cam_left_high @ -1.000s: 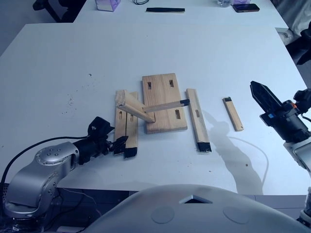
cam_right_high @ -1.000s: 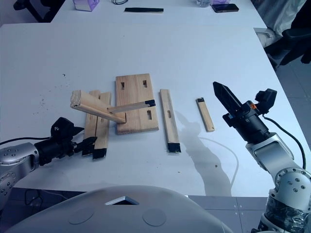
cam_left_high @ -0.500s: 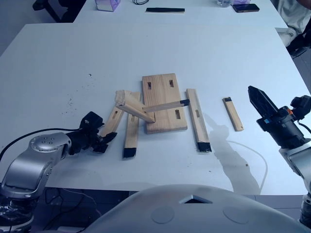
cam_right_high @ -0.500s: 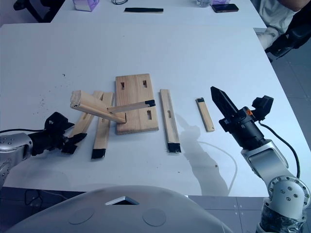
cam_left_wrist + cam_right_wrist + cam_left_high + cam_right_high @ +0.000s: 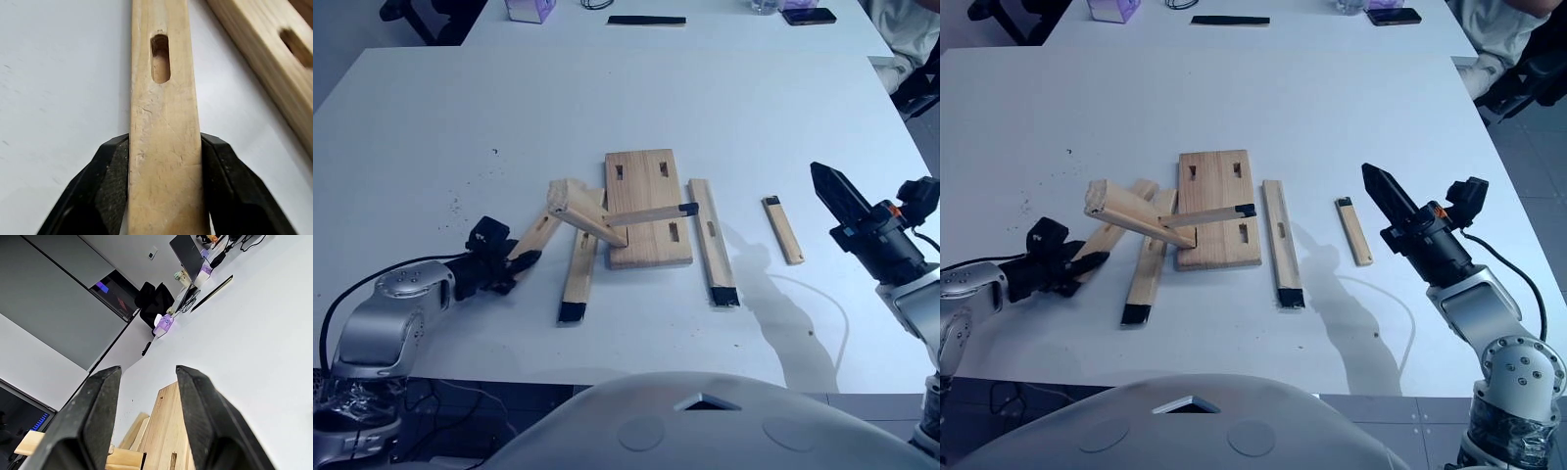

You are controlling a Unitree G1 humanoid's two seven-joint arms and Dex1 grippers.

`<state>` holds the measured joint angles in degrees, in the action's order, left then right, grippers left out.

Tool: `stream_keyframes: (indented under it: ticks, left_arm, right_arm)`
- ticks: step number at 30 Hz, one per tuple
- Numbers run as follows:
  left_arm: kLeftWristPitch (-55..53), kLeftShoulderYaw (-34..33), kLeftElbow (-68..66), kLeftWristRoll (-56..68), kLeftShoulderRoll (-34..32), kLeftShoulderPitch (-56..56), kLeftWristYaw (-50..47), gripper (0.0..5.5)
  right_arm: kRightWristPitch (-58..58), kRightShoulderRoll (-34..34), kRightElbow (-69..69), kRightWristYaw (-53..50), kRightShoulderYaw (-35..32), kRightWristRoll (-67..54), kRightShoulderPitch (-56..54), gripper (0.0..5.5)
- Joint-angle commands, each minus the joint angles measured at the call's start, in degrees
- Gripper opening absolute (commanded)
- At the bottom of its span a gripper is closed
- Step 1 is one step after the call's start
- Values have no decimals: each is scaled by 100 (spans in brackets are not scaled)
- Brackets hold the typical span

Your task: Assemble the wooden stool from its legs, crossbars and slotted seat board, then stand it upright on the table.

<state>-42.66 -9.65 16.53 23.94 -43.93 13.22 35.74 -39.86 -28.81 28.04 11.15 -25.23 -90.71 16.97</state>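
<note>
Right now your left pincer (image 5: 165, 152) is clenched across the near end of a slotted leg (image 5: 164, 107), pads on its two narrow sides. That grip probably keeps the slot, which faces up, free for a crossbar. The leg lies on the table (image 5: 754, 117), at the robot's left. Its long axis slants from the pincer away toward the seat board (image 5: 651, 235), which lies flat with its slots up. A leg (image 5: 576, 208) stands up from the board's near left slot, and a long crossbar (image 5: 651, 211) seems to jut from it across the board. A second loose leg (image 5: 579, 274) lies just beside yours. Your right pincer (image 5: 149, 377) is released and empty, raised over the table beyond the short crossbar (image 5: 783, 229), likely waiting clear.
</note>
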Motion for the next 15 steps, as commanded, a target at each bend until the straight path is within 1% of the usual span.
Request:
stream_keyframes:
  ticks: [1,3,4,6,8,10,13,15]
  left_arm:
    - [631,-601,-860,-140,71,-1131,-331,202]
    - [843,-965,-1199,81,72,-1900,-364,202]
    - [881,-1127,-1166,261,81,-2228,-332,202]
    - [708,-1296,-629,923,119,-2915,-121,202]
    - [427,-1343,97,1846,118,-3464,201,202]
    - [68,-1353,751,2983,77,-4008,326,202]
    - [-278,-1268,1310,4421,80,-4550,214,202]
    - [-366,-1161,1470,4997,113,-4677,108,202]
  right_arm:
    - [56,-152,-168,-28,-115,73,-283,206]
    - [114,-290,-226,-37,-195,175,-541,206]
    - [114,-403,-251,-1,-186,299,-736,206]
    - [88,-666,-125,48,-162,440,-1164,206]
    - [26,-934,146,197,-96,310,-1696,206]
    - [-109,-1245,387,419,90,27,-2368,206]
    - [-422,-1583,247,813,470,-522,-3388,206]
    - [-618,-1707,40,1069,743,-665,-3972,206]
